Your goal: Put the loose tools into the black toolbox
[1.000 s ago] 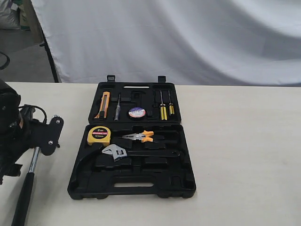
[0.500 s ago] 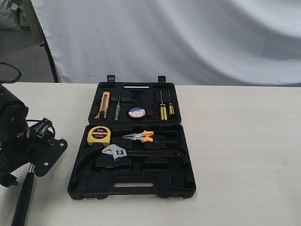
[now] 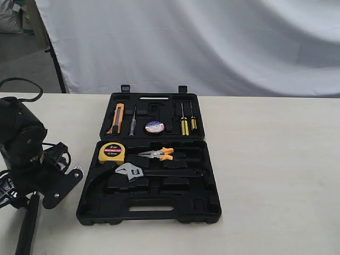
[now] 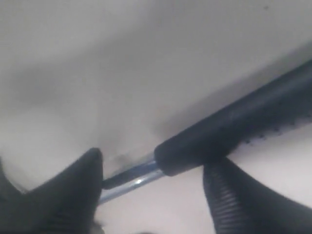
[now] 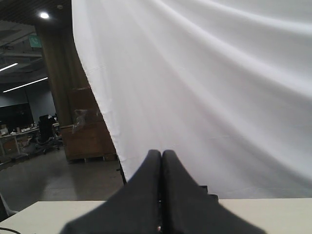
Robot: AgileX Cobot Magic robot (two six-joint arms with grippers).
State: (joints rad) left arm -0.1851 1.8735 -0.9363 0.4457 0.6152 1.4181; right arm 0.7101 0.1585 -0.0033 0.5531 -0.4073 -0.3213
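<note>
now left gripper (image 4: 155,163) low astride hammer (image 4: 234,131) at shaft-handle joint, fingers spread, readying pinch; hammer lies on table (image 3: 276,175) left of black toolbox (image 3: 149,204). right gripper (image 5: 159,158) pressed together, idle.

A wide white cloth backdrop (image 3: 212,42) hangs in soft folds behind a pale beige desk (image 3: 276,175). At the cloth's left edge a black stand pole (image 3: 56,69) slants above grey floor (image 3: 24,64). Past that edge, a dim office shows a round ceiling light (image 5: 45,15), a wooden pillar (image 5: 63,87) and office chairs (image 5: 46,129).
</note>
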